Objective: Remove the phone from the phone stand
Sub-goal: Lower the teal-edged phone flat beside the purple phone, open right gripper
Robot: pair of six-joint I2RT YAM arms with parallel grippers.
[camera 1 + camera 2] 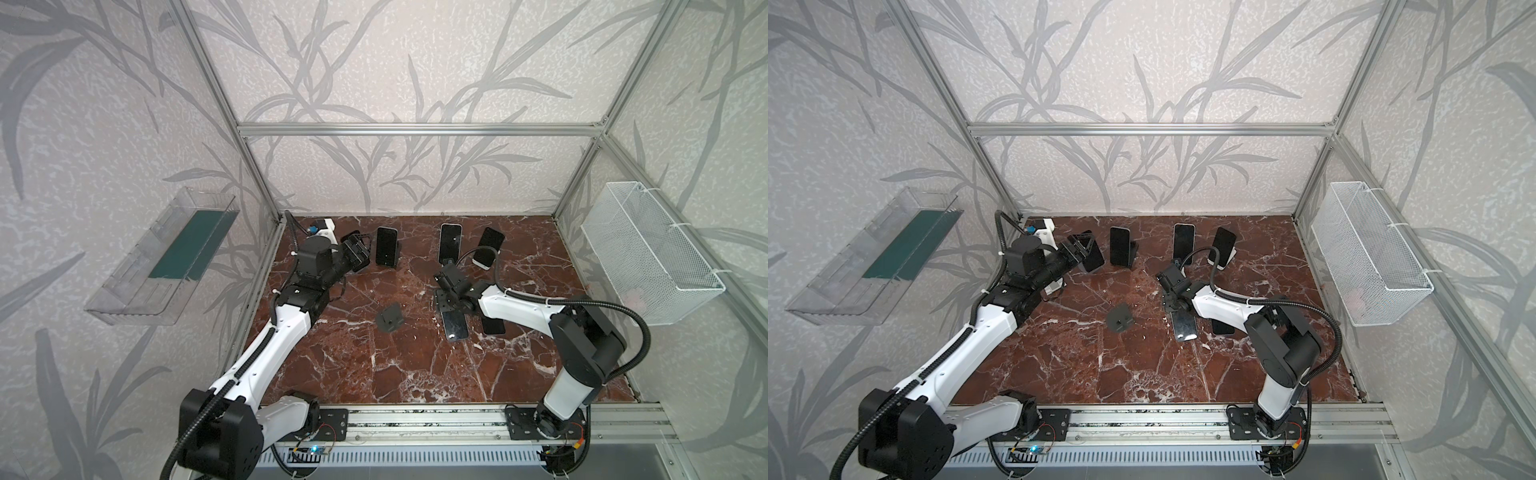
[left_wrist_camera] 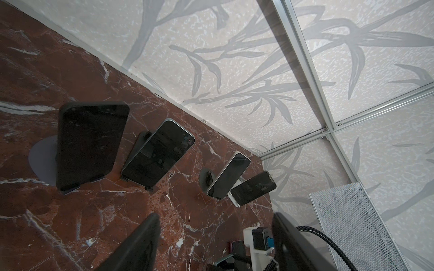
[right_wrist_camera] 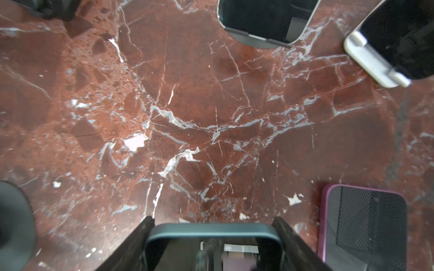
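The right hand [image 3: 212, 223] is closed across the width of a dark-screened phone with a teal-grey rim [image 1: 456, 329], one finger pressed to each long side near its upper end. That sideways pinch keeps the pads off the glass and gives the hand control of the tilt. The phone is low over the red-brown marble worktop [image 1: 374, 365], right of the middle, pointing toward the front edge. I cannot tell whether its far end already touches the surface.

Near the worktop's middle stands a small dark grey phone stand [image 1: 390, 319] with nothing on it, well apart from the held phone. So the phone looks to be off its stand, with only the setting-down left. A flat purple-cased phone [image 3: 364, 223] lies just beside it toward the right edge, which suggests this patch serves as the drop-off area.

The left hand [image 2: 215, 217] is near the far left corner, its fingers parted with nothing between them. It faces a black-cased phone on a grey round-footed stand [image 2: 90, 146], but is held idle, high above the worktop. More phones lean on stands along the far edge.
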